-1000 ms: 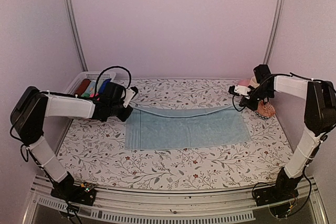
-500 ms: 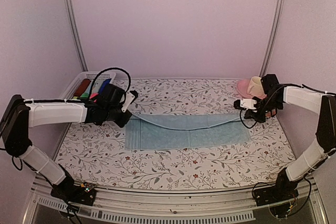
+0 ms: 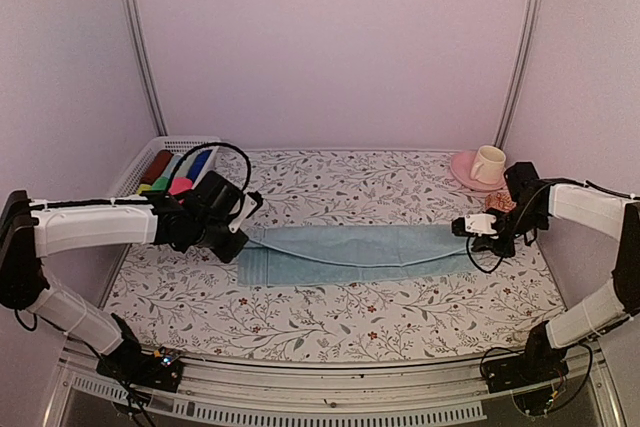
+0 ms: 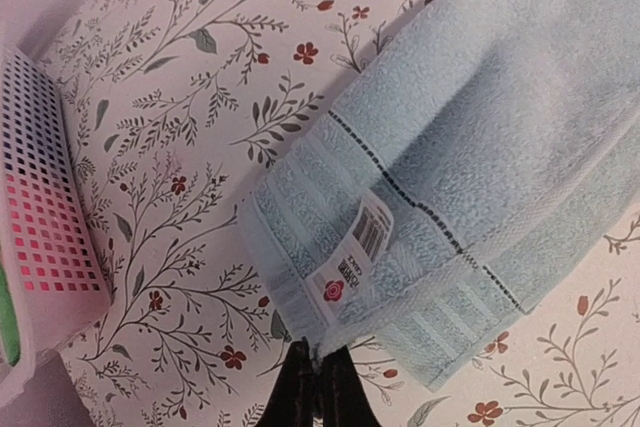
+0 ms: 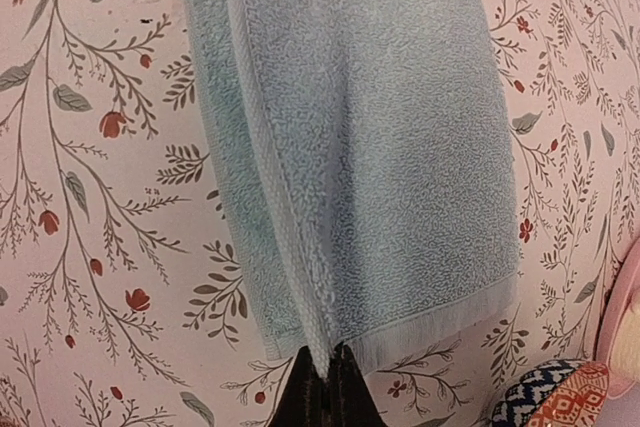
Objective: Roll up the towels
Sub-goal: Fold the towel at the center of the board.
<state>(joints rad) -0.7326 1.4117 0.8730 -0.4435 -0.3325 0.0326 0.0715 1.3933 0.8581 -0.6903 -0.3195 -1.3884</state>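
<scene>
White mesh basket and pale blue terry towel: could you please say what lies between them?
Bare floral tablecloth separates basket and towel, per the left wrist view.

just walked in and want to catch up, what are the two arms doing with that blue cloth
Each arm pinches one end of the pale blue towel: the left tool is shut on the corner with the label, the right tool on the opposite corner. The long edge between them is lifted and sags over the rest of the towel, which lies on the table, a lengthwise fold half made. Nothing is rolled yet.
</scene>
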